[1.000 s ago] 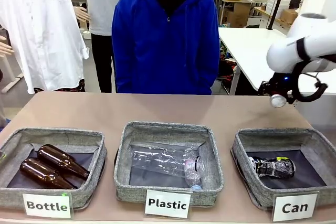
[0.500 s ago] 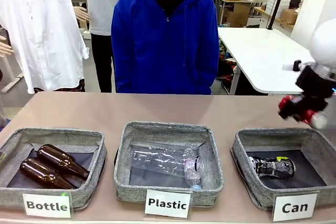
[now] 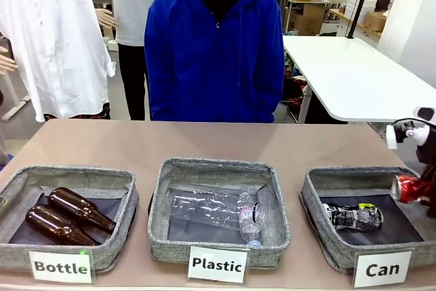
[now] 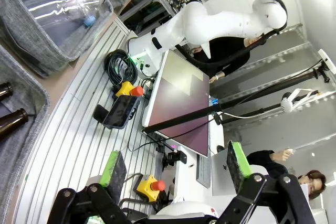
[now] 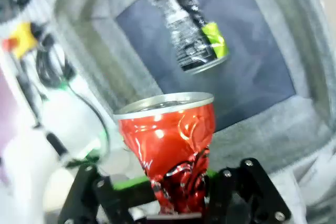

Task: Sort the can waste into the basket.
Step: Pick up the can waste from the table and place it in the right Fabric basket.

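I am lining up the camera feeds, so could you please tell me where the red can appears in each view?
Front view: red can at the right edge, over the Can basket.
Left wrist view: not in it.
Right wrist view: bottom centre, pinched in the right gripper.
Shared landmark: the black-and-silver can lying in that basket.

Black tool — green pads

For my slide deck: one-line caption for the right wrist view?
Right hand grips crushed red can above Can basket holding black can.
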`<state>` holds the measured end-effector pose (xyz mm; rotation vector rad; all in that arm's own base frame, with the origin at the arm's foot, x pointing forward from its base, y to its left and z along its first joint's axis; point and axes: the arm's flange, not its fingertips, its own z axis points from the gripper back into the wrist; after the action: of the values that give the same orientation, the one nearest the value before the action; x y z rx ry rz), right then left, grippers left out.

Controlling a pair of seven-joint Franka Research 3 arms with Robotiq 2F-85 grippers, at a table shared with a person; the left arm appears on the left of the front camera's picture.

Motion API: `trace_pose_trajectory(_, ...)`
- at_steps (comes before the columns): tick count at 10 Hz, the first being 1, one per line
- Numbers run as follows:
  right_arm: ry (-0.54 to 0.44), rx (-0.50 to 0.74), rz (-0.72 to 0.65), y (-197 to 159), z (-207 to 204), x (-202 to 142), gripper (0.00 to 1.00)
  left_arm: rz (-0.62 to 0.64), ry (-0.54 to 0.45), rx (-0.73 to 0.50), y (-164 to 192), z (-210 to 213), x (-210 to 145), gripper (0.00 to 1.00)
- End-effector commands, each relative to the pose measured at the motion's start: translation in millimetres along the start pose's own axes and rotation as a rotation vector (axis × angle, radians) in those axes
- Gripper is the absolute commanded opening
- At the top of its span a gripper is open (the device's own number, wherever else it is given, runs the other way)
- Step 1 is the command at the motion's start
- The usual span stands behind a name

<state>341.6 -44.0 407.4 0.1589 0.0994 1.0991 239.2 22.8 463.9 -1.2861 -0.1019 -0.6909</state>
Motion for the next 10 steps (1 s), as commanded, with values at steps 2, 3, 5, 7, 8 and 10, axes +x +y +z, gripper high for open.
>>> trace_pose_trajectory(2, 0.003, 0.057, 0.708, -18.5, 7.0, -3.9, 0.00, 0.003, 0.007, -0.005, 0.2, 0.7, -5.2, 1.00)
trace_pose_trajectory(3, -0.031, 0.057, 0.724, -20.5, 7.2, -3.4, 0.00, 0.003, 0.007, -0.005, 0.2, 0.7, -5.2, 1.00)
trace_pose_trajectory(5, -0.075, 0.033, 0.701, -20.7, 6.8, -3.5, 0.00, 0.003, 0.007, -0.005, 0.2, 0.7, -5.2, 1.00)
trace_pose_trajectory(7, -0.113, 0.002, 0.664, -20.3, 4.3, -5.9, 0.17, 0.003, 0.007, -0.005, 0.2, 0.7, -5.2, 1.00)
trace_pose_trajectory(8, -0.130, 0.000, 0.638, -20.6, 4.2, -6.1, 0.57, 0.003, 0.007, -0.005, 0.2, 0.7, -5.2, 1.00)
trace_pose_trajectory(10, -0.181, -0.003, 0.535, -20.1, 5.2, -6.5, 1.00, 0.003, 0.007, -0.005, 0.2, 0.7, -5.2, 1.00)
